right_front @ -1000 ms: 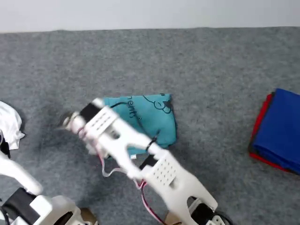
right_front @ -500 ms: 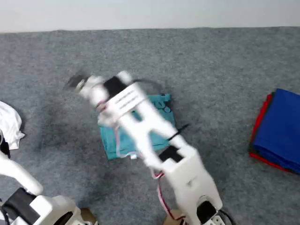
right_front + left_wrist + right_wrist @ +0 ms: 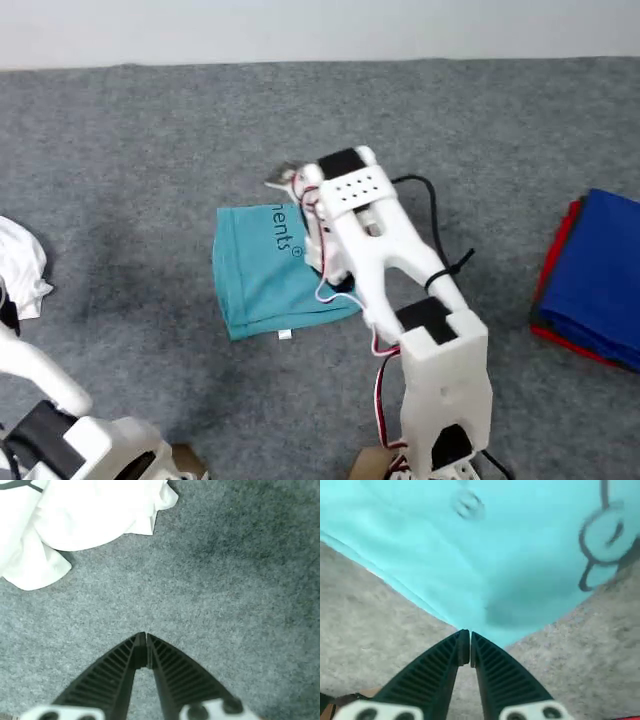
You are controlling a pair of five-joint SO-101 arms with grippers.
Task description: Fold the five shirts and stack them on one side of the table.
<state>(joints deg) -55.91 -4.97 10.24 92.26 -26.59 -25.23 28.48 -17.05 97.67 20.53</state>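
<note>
Folded teal shirt (image 3: 265, 270) lies mid-table (image 3: 480, 130), the right gripper (image 3: 465, 639) with jaws together and empty at its edge, the left gripper (image 3: 146, 645) likewise closed over bare felt near the crumpled white shirt (image 3: 80, 515), and the blue-over-red stack (image 3: 595, 280) cut off at the right.
</note>
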